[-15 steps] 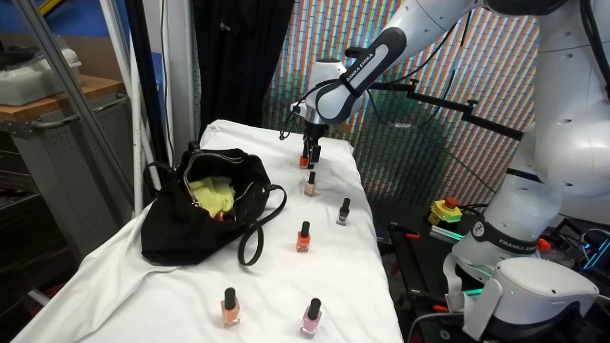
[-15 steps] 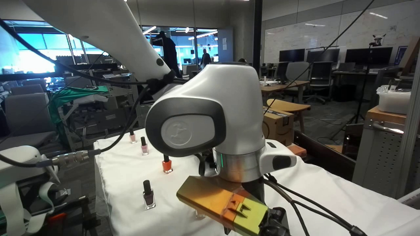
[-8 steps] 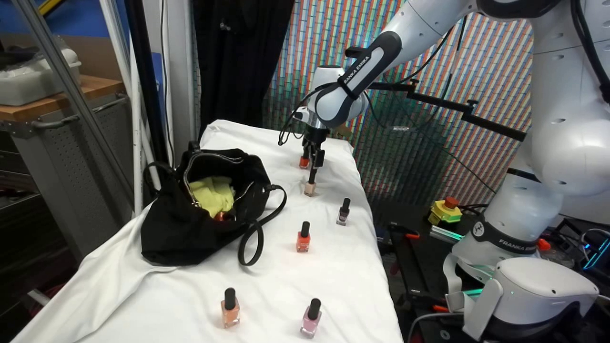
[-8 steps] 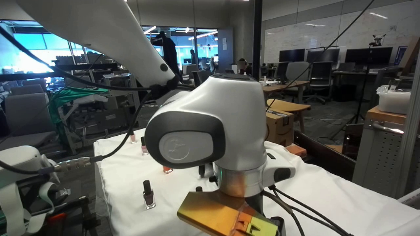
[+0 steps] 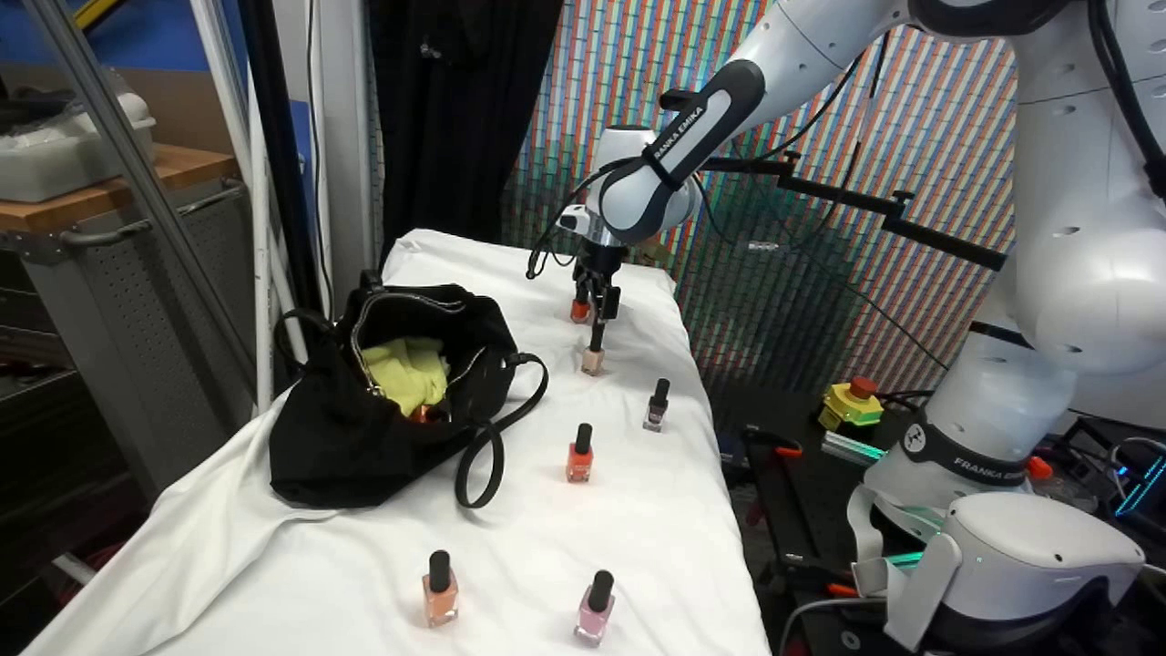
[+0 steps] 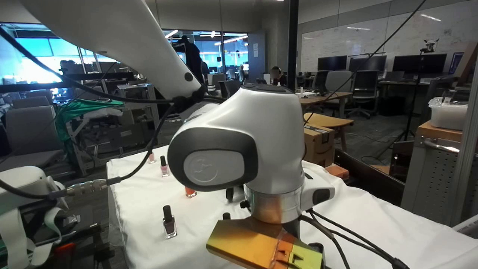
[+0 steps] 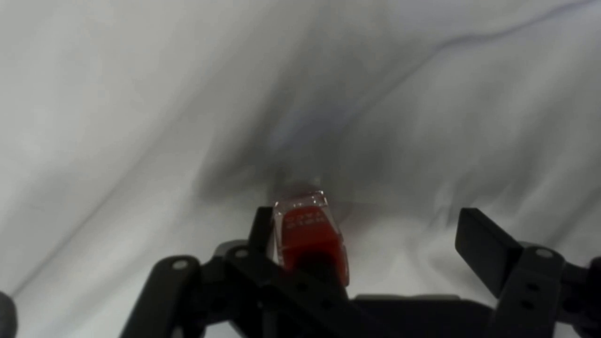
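My gripper [image 7: 368, 225] is open, pointing down over the white cloth. A red nail polish bottle [image 7: 307, 232] stands between the jaws, close beside the left finger in the wrist view. Whether they touch I cannot tell; its black cap is hidden by the gripper. In an exterior view the gripper [image 5: 595, 305] is low at the table's far end by this red bottle [image 5: 579, 312]. A beige bottle [image 5: 592, 362] stands just nearer the camera, its black cap overlapping the gripper in that view. In an exterior view the arm's wrist [image 6: 274, 201] shows, but the fingertips are out of view.
A dark bottle [image 5: 656, 415], an orange-red bottle [image 5: 579, 463], a peach bottle [image 5: 441, 597] and a pink bottle [image 5: 594, 615] stand on the white cloth [image 5: 519, 547]. An open black bag [image 5: 364, 456] with yellow-green cloth [image 5: 410, 374] inside lies along one side.
The arm has lowered, and the gripper has come down a little beside the red bottle. In the last half second it has shifted only slightly. The other bottles stay put.
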Tool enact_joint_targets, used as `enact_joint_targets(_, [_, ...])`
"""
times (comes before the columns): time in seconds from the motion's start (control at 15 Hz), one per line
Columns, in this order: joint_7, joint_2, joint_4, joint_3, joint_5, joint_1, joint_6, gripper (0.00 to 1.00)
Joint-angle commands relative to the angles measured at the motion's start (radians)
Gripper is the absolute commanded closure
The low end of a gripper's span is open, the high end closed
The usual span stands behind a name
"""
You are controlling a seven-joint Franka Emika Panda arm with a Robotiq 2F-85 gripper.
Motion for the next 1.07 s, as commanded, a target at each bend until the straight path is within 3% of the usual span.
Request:
enact_joint_targets(0.0, [0.001,0.028,0.036,-0.019,-0.010,0.014,-0.018,0.00])
enact_joint_targets(0.27, [0.009,0.031,0.050,-0.035,-0.033,0.025,-0.034,0.00])
enact_joint_targets(0.33, [0.011,0.033,0.053,-0.037,-0.038,0.027,-0.036,0.04])
enact_joint_targets(0.4, [0.010,0.034,0.055,-0.040,-0.044,0.029,-0.037,0.14])
enact_joint_targets(0.53, [0.005,0.035,0.058,-0.039,-0.051,0.032,-0.045,0.18])
enact_joint_targets(0.73, [0.003,0.035,0.061,-0.039,-0.071,0.040,-0.054,0.51])
enact_joint_targets(1.0, [0.016,0.035,0.061,-0.047,-0.100,0.058,-0.051,0.76])
